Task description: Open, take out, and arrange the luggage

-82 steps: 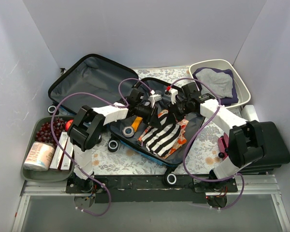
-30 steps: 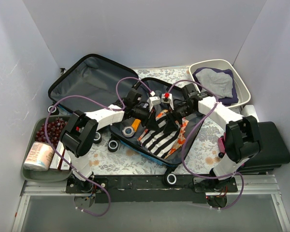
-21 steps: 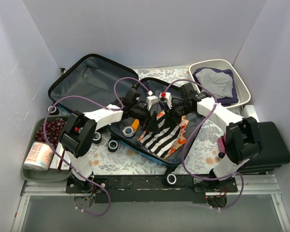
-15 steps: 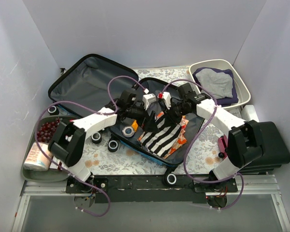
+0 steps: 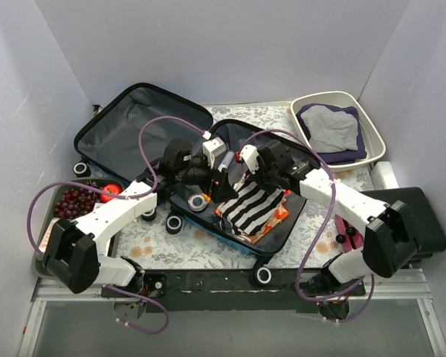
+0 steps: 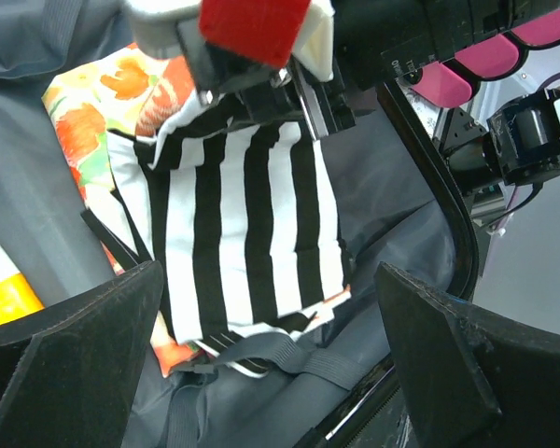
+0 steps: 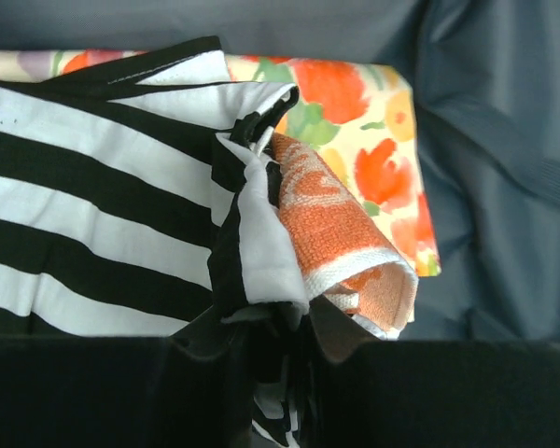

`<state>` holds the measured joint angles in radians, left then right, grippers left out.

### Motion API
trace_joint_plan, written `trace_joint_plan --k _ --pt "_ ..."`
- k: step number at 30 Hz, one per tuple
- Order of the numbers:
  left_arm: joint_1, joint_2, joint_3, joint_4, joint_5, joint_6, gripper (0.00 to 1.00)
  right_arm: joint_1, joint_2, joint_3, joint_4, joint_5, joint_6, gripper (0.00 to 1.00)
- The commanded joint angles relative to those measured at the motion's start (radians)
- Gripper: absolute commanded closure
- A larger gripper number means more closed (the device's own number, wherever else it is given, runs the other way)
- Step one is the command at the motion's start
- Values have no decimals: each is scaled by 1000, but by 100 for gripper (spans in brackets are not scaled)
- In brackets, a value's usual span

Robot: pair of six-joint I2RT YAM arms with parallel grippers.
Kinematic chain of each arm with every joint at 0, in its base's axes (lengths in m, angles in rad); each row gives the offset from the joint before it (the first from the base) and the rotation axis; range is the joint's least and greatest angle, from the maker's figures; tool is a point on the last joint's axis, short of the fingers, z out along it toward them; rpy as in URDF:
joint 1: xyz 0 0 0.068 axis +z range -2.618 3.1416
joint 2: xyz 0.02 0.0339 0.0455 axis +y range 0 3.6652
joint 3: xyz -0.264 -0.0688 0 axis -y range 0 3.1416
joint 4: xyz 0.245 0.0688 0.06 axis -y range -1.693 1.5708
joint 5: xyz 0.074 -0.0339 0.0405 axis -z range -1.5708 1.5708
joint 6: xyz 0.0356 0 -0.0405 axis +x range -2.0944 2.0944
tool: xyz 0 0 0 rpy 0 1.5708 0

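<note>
left claw (image 6: 266,313): jaws wide apart, empty, striped cloth (image 6: 252,224) below it
right claw (image 7: 280,359): pinching striped cloth and orange floral towel (image 7: 355,168) corner
luggage (image 5: 130,123): lid open, under both claws

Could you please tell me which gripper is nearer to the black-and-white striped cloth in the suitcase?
Right. The right gripper has its fingers pinched on the edge of the striped cloth; the left gripper hangs open above it.

A white tub (image 5: 328,95) holds grey cloth (image 5: 333,128); a grey tray (image 5: 67,184) holds red grapes (image 5: 74,202).
</note>
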<state>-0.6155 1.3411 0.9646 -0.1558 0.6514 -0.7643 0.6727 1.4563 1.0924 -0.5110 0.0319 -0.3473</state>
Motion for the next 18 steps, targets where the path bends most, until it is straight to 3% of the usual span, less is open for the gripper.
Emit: trace_joint_plan --k 1,6,18 --pt "-1 -74 -18 10 -36 -18 2 18 -94 -40 169 175 37 99" --pt "-1 -73 -33 13 -53 -30 2 16 -94 -49 201 166 66 99" --pt "-3 15 6 -42 -102 -135 2 -61 81 -5 301 342 31 99"
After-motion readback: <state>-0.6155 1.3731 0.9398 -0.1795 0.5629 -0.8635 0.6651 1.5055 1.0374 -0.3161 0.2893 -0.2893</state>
